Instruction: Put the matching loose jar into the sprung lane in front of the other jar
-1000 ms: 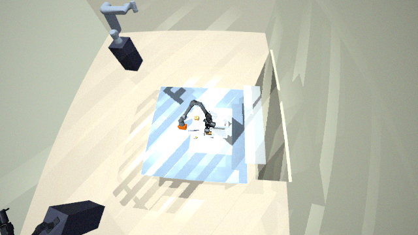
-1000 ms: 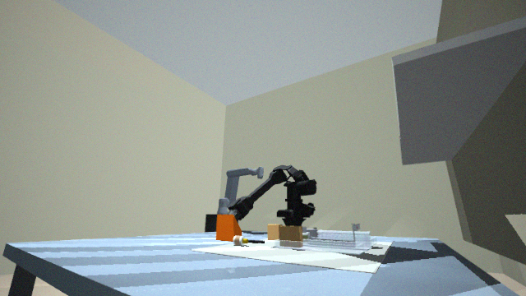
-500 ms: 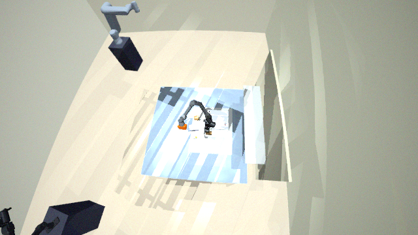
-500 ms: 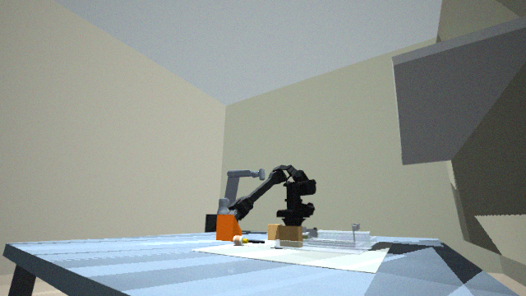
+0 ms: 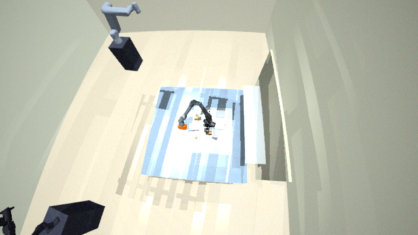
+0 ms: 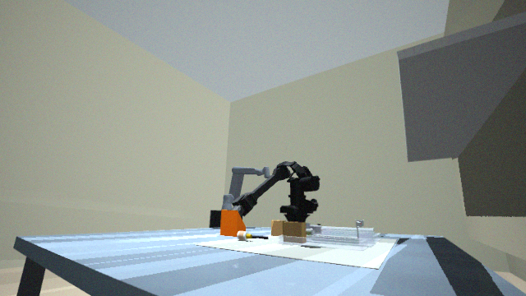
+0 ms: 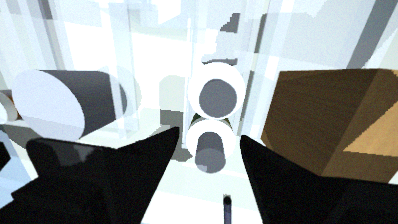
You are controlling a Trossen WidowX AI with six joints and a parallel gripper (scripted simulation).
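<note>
There are two jars with white tops [image 7: 217, 98] [image 7: 210, 152] in one row. There is one fat dark can [image 7: 100, 100] with a pale end. I count two brown blocks [image 5: 196, 117] [image 5: 209, 132] [image 6: 277, 228] [image 6: 294, 229] [image 7: 320, 120], two black fingers, one table [image 5: 153, 163] [image 6: 123, 263], one white sheet [image 5: 183, 147] [image 6: 349, 255] and one orange foot [image 5: 182, 126] [image 6: 231, 223]. There are two big dark boxes [image 5: 125, 53] [image 5: 85, 212] and one grey arm [image 5: 119, 12] [image 6: 246, 170]. The dark arm parts [image 5: 46, 226] in the low corner are cut off, too much to count.
</note>
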